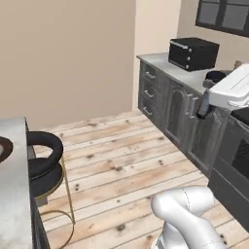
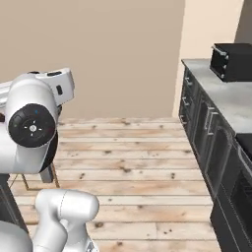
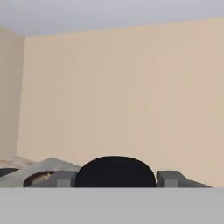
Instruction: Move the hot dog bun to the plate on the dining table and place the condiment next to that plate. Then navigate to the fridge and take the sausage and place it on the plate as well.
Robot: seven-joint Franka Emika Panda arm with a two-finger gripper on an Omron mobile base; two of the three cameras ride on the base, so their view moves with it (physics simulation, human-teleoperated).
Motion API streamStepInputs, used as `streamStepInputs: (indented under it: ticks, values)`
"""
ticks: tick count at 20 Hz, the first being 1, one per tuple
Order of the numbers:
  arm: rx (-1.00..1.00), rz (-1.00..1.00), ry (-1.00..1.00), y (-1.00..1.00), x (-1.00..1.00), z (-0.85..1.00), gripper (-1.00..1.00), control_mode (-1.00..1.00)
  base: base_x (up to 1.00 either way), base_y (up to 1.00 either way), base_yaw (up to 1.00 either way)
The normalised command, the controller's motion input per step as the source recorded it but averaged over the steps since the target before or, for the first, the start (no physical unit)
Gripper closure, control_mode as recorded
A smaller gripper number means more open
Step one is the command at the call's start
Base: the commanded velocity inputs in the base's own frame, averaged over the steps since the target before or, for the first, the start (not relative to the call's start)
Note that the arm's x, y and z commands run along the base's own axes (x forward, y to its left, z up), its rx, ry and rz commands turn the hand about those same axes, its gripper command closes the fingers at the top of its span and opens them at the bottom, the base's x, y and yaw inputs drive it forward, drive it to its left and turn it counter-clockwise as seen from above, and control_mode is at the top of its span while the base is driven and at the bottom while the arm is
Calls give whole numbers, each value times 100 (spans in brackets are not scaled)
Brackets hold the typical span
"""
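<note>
Hand view looks across the dining table (image 3: 52, 165) to the plate (image 3: 38, 177) on it. The condiment (image 3: 116, 168), likely light, stiff and slick, appears clamped at its dark cap in the half-closed gripper (image 3: 117, 180).

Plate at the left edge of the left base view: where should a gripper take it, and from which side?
Probably the plate's dark rim, pinched from above on the side towards the stool: it lies flat on the dining table near that edge, leaving only the rim to pinch.
</note>
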Motion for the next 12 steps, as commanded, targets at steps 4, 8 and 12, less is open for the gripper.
streamStepInputs:
  ticks: [4, 8, 12]
  values:
    - [0, 0, 0, 0, 0, 0, 100, 100, 50, 1, 69]
    - [0, 0, 0, 0, 0, 0, 100, 100, 95, -6, 59]
    - [0, 0, 0, 0, 0, 0, 100, 100, 99, -15, 59]
